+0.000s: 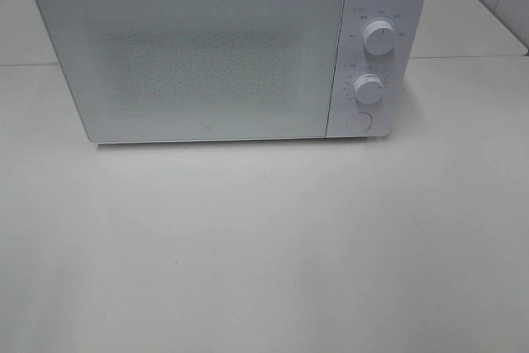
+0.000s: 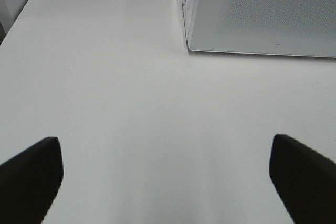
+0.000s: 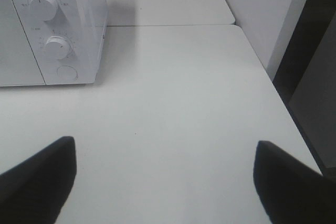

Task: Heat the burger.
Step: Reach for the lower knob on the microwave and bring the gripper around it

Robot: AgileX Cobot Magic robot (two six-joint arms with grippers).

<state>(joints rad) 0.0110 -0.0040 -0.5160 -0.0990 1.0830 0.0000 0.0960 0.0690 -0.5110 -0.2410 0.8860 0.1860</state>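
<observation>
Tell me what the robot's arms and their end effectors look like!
Only the tips show. The left end effector has two plain, nearly black fingers with slanted, wedge-like ends. The right end effector looks the same: two dark wedge-shaped fingertips. No cables, markings or labels can be seen on them, and the arms themselves are outside every view.

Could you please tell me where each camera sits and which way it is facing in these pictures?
Exterior high: mounted high, facing down at the front of the closed microwave on the white table; nothing of the robot shows.
Left wrist: on the left arm, looking over the table at the microwave's door corner; the open left gripper shows.
Right wrist: on the right arm, looking toward the microwave's knobs; the open right gripper shows.
Exterior high and right wrist share the knobs.
</observation>
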